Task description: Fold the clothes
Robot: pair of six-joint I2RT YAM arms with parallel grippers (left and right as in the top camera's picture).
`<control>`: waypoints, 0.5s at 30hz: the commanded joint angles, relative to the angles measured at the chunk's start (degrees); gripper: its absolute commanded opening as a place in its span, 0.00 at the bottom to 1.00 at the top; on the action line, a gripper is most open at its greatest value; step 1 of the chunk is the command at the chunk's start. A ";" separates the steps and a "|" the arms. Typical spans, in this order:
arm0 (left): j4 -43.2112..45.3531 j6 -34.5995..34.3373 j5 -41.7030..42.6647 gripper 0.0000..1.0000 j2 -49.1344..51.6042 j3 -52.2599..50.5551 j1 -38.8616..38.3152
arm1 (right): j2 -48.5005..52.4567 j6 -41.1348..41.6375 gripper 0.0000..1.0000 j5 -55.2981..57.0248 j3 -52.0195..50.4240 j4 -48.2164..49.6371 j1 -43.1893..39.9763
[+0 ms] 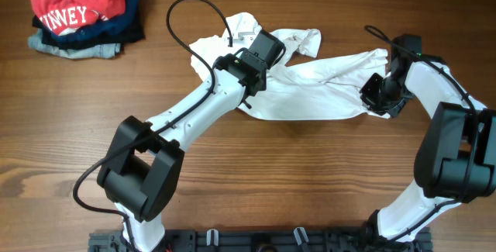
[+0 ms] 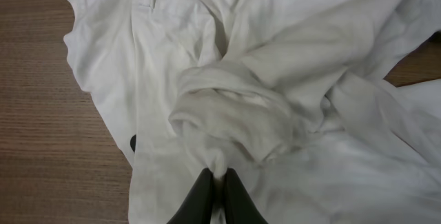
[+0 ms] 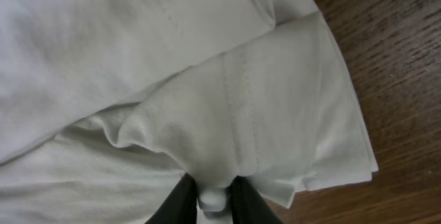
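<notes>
- Folded stack point(image 1: 77, 15): far-left corner of the table point(image 1: 310, 174), set apart from the work.
- Left gripper point(image 2: 219, 180): pinched shut on a raised fold of the T-shirt point(image 1: 318, 89), likely to lift it.
- T-shirt: crumpled, mid-table toward the far edge.
- Right gripper point(image 3: 215, 195): nipping a hemmed edge, probably to spread the cloth.

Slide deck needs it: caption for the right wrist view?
Right fingers pinch a bunched fold of the white T-shirt near its hemmed edge, over the wooden table.

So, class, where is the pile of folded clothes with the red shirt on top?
In the overhead view the pile sits at the far left corner, well left of the crumpled white T-shirt mid-table.
</notes>
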 commanded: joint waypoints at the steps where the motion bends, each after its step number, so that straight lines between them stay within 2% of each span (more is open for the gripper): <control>1: 0.00 -0.55 0.04 0.05 0.70 -0.39 0.35 | 1.27 0.44 0.17 4.20 1.62 -1.18 0.07; 5: 0.00 -0.35 -0.20 0.06 0.70 -0.39 0.37 | 0.72 0.50 0.16 4.85 1.92 -1.55 0.07; 6: 0.00 -0.35 -0.20 0.06 0.70 -0.39 0.35 | 0.48 0.52 0.15 4.87 1.92 -1.55 0.07; 8: 0.02 -0.35 -0.20 0.07 0.63 -0.37 0.35 | -0.50 0.50 0.04 4.87 1.92 -1.84 0.07; 11: -1.57 -0.37 -0.15 0.08 -0.87 -0.37 0.33 | -3.82 1.90 0.04 5.09 1.92 -3.06 0.07; 14: -4.92 -0.37 -0.13 0.12 -3.69 -0.37 0.28 | -8.37 2.19 0.04 5.27 1.92 -4.59 0.07; 15: -6.43 -0.39 -0.11 0.18 -5.03 -0.37 0.28 | -10.25 2.16 0.04 5.27 1.92 -5.31 0.07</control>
